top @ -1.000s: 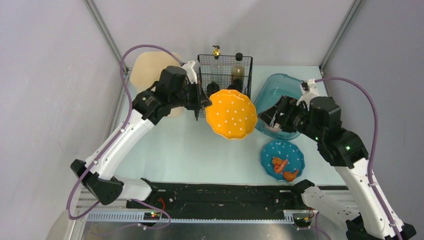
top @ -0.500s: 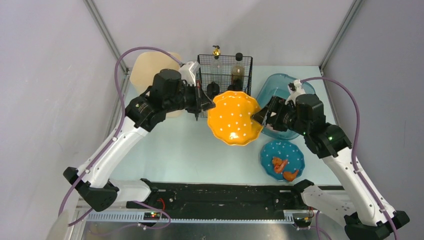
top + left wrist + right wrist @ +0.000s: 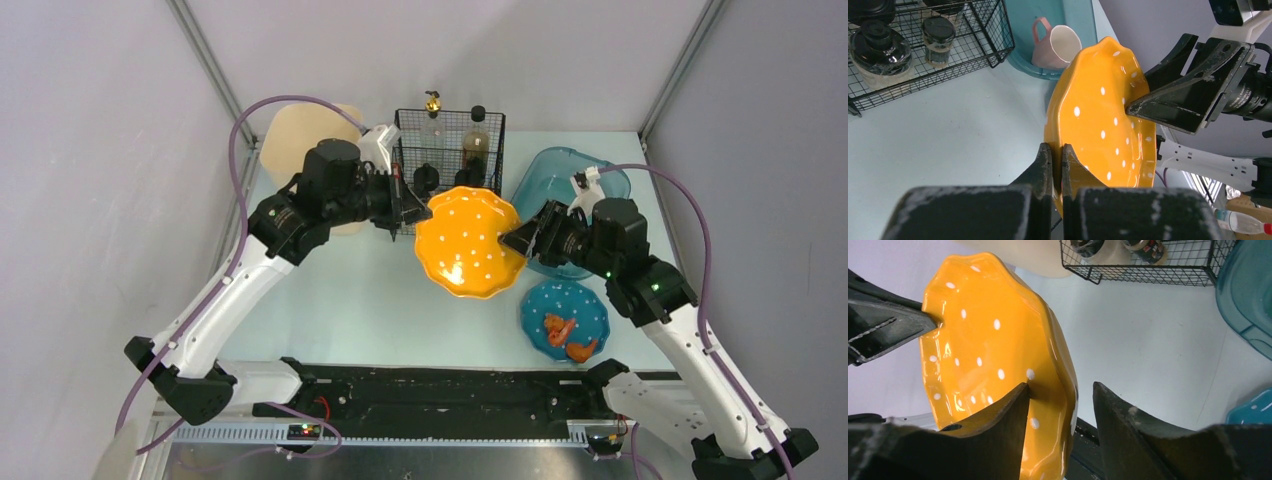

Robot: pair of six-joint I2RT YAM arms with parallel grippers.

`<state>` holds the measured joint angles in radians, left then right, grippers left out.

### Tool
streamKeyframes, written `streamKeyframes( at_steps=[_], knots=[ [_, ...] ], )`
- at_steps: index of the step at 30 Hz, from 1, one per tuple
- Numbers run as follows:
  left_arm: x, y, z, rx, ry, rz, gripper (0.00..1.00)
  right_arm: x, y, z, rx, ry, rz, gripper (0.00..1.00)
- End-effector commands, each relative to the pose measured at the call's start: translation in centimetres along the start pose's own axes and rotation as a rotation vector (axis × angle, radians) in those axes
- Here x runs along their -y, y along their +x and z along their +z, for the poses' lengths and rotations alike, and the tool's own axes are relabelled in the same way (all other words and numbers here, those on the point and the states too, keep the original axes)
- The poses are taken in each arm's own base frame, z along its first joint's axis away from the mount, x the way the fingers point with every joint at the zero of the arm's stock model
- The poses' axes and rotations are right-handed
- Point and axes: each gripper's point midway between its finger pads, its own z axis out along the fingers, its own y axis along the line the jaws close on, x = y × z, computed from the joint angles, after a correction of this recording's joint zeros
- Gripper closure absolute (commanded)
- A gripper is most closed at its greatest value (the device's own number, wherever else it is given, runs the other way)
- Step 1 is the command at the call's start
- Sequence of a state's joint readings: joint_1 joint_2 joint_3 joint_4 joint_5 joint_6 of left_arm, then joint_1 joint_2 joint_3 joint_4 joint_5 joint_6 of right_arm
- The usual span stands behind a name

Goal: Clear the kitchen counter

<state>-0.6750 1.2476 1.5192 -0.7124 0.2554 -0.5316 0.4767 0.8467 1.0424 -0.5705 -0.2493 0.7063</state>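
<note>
- Above the middle of the pale mint-blue kitchen counter (image 3: 340, 300), the orange scalloped plate with white dots (image 3: 468, 243) hangs in the air, tilted up on edge and clear of the surface.
- My left gripper (image 3: 1057, 150) pinches one side of the plate's rim, with its jaws drawn narrow and only the rim's thickness between them.
- A second ago my right gripper (image 3: 1060, 390) sat back over the translucent teal plastic tub (image 3: 550, 170) with its jaws wide. Now it has swung in to the plate's opposite edge, and the jaws have come roughly halfway together.
- In the right wrist view, one finger lies against the dotted inner face. The other stands just behind the rim, with a sliver of counter showing in between. The gripper straddles the rim, but I judge that it has not clamped yet.
- The plate has also drifted away from the black wire basket of bottles (image 3: 450, 135) and toward the right arm.
- I read this as a handover in progress, probably so the right arm can carry the plate to the tub, where a pink mug (image 3: 1055, 46) already sits.
- I should not loosen the left grip until the right one is firm, because the glazed rim looks slippery.
- Standing on the counter at the front right is a small teal plate with orange food pieces (image 3: 565, 318).
</note>
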Motion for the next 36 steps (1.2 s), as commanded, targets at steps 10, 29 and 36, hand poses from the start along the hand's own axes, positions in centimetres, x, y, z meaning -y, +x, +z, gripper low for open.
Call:
streamKeyframes(
  at_steps=[10,29,36],
  knots=[
    [5.6,-3.6,-2.6,0.138,0.234,0.014,1.00,-3.9,-0.5,-1.8,0.055,-0.214,0.010,0.70],
    [3.4,-2.7,1.3,0.088,0.181,-0.009,0.61,-6.5,-1.9,-5.2,0.141,-0.333,0.060,1.00],
    [1.7,-1.8,2.4,0.068,0.151,-0.023,0.46,-6.0,-3.4,-5.2,0.158,-0.337,0.107,1.00]
  ],
)
